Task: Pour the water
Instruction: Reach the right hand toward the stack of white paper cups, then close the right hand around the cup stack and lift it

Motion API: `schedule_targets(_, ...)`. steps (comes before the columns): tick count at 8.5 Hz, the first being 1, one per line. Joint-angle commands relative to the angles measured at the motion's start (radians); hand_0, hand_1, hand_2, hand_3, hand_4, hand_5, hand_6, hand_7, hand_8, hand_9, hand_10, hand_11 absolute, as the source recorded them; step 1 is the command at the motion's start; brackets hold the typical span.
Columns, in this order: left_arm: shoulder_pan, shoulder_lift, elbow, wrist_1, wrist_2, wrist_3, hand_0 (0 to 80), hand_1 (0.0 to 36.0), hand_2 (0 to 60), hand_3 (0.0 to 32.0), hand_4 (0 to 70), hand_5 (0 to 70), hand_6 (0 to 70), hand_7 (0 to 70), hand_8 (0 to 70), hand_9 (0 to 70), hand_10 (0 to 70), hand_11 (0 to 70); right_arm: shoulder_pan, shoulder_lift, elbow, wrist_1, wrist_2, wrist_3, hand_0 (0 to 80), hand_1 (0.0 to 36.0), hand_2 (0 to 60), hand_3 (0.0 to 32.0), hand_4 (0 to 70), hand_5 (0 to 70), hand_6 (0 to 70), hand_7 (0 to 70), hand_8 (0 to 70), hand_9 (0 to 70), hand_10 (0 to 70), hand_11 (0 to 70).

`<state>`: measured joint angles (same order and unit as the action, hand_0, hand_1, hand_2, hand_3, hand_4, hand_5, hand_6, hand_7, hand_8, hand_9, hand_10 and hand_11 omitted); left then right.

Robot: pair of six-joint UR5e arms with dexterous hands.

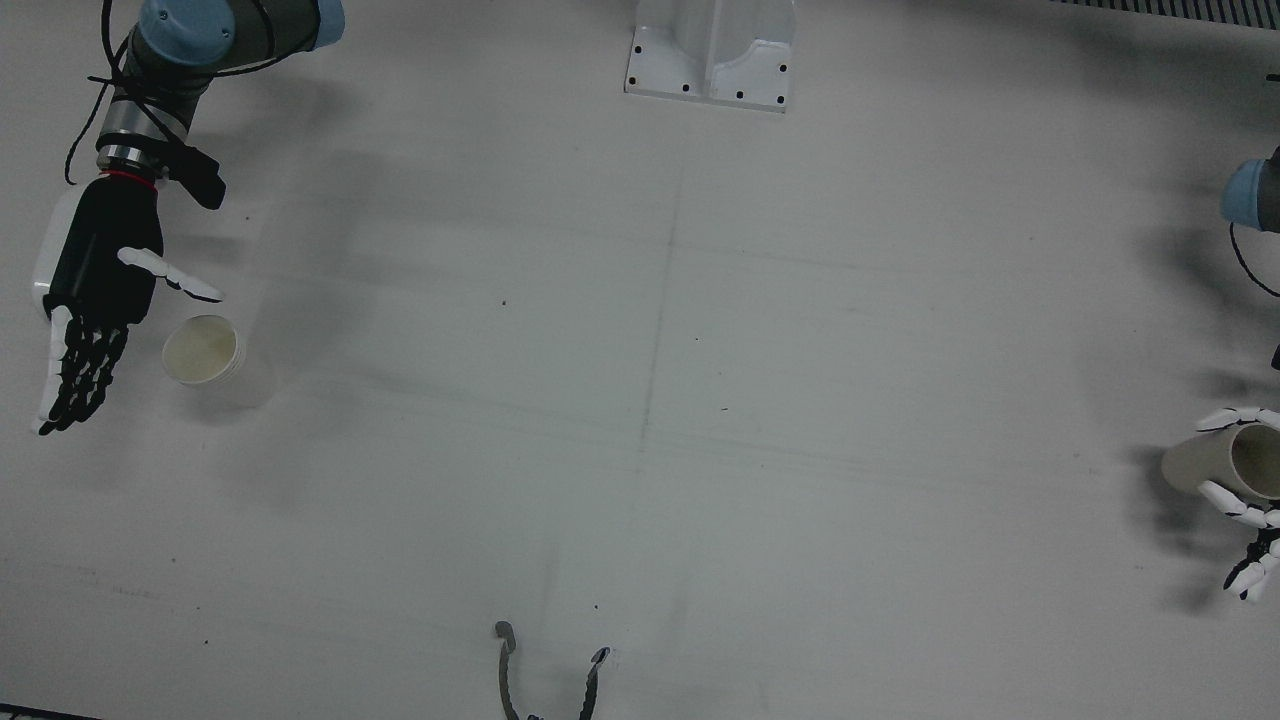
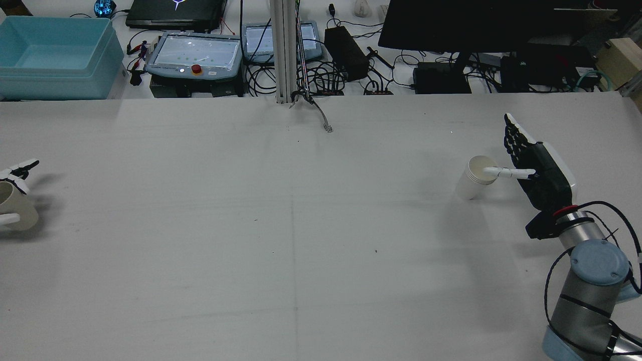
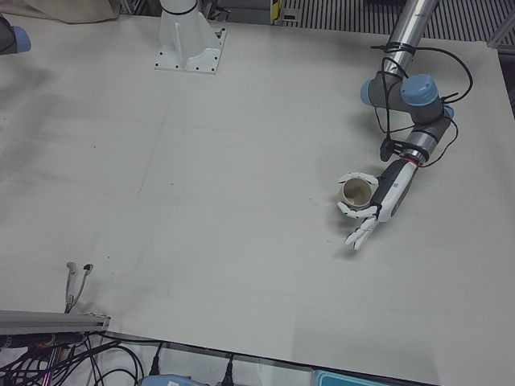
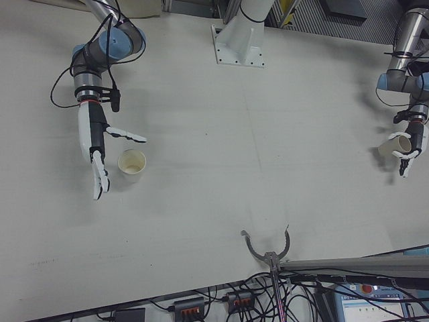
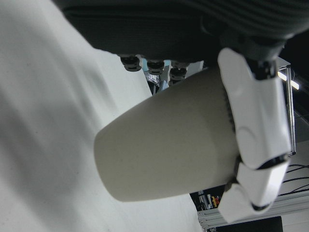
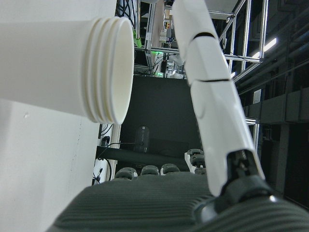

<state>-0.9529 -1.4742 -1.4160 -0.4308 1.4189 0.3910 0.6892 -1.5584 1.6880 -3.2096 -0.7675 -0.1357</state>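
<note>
From behind the arms, the pale table [image 2: 301, 225] carries the white cup [image 2: 474, 176] far over on the robot's right side, and much of the beige cup [image 2: 17, 210] shows at the opposite edge. The left-front view gives that second cup whole: it sits tilted in the left hand [image 3: 372, 207], mouth turned up and sideways, white fingers [image 3: 352, 210] curled round its wall. The left hand's own camera shows the grip closest, with a white finger pressed flat along the cup's side and the cup's base clear of the table.

The near-overhead front view shows what the rear one cannot: the inside of the white cup, which looks yellowish, though I cannot tell whether liquid is in it. That cup stands upright on the table, just beside the right hand [image 1: 95, 300]. This hand is spread wide and holds nothing; its black fingers [image 1: 80, 375] stretch out straight, past the cup on the side away from the table's middle, and its white thumb [image 1: 170, 275] reaches over the table on the pedestal side of the cup's rim. From the rear the thumb tip seems to overlap the rim, but the overhead view shows a gap, so it is apart from the cup. The right hand's camera shows the cup's ribbed rim close to the thumb.

A white pedestal base [image 1: 712, 55] stands well away from the white cup, and a grey tong-like tool [image 1: 550, 670] lies at the operators' edge
</note>
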Motion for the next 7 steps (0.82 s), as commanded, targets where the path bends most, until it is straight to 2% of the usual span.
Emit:
schedule_targets(1,-0.001,0.003,0.002,-0.005,0.000,0.000,52.9,17.8,27.0,0.0,59.8,51.0,10.5,7.8,4.6,2.5,2.3,4.2,-0.039,-0.009,-0.004,-0.001,0.030,-0.036,80.0,34.9,4.2,0.0,0.0,0.0,0.0,0.0,0.0,0.0,0.0,1.2)
schedule_targets(2,-0.001,0.002,0.002,-0.005,0.000,0.000,52.8,17.7,27.2,0.0,59.5,50.8,10.4,7.6,4.5,2.4,2.4,4.3,-0.037,-0.011,-0.005,-0.001,0.030,-0.036,77.0,33.5,6.5,0.0,0.0,0.0,0.0,0.0,0.0,0.0,0.0,0.8)
schedule_targets(3,-0.001,0.002,0.003,-0.005,0.000,0.000,52.6,17.6,27.2,0.0,59.6,50.7,10.4,7.6,4.5,2.4,2.3,4.3,-0.042,-0.020,-0.023,0.000,0.031,-0.035,72.0,32.5,6.6,0.0,0.0,0.0,0.0,0.0,0.0,0.0,0.0,0.6)
schedule_targets(7,0.000,0.000,0.020,-0.020,0.000,0.000,52.3,17.5,27.4,0.0,58.9,50.2,10.1,7.3,4.4,2.3,2.4,4.4,-0.059,-0.009,-0.074,0.019,0.053,-0.021,62.8,29.8,7.2,0.0,0.0,0.0,0.0,0.0,0.0,0.0,0.0,0.8)
